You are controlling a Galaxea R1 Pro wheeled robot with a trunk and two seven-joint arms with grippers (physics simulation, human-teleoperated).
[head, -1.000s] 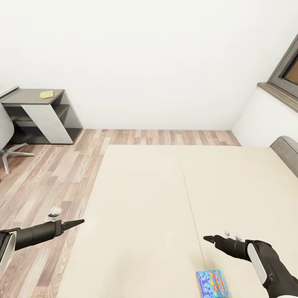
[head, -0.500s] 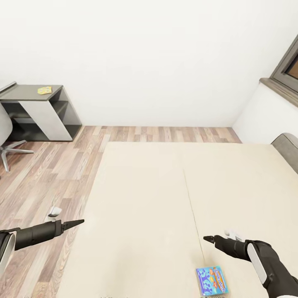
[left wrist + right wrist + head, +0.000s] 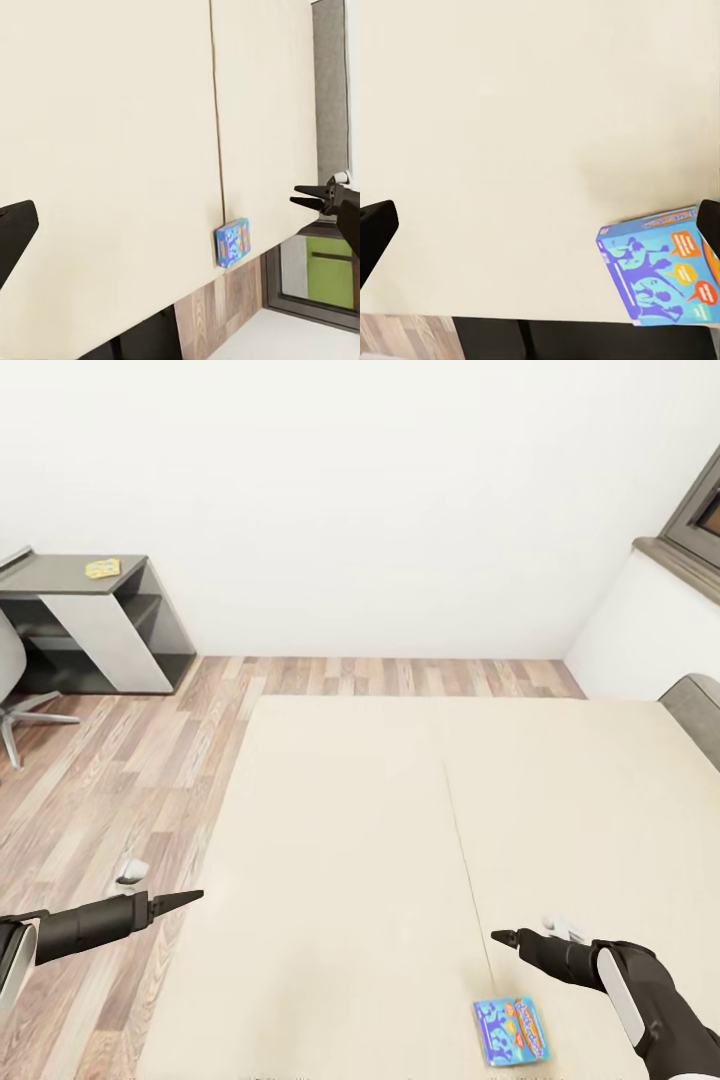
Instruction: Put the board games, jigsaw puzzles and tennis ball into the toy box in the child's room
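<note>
While both arms hover over the bed (image 3: 380, 810), the blue board game (image 3: 511, 1032) lies flat by its near edge, just beside the right gripper (image 3: 505, 937), which looks open and empty; left gripper (image 3: 190, 898) looks open too.

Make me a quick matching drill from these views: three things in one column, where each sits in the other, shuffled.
Things:
1. blue game box
2. yellow puzzle
3. swivel chair

Places:
A. on the wood floor beside the dark side desk
B. on the beige bed, near its front edge
C. on top of the dark side desk

Pairs: 1-B, 2-C, 3-A
</note>
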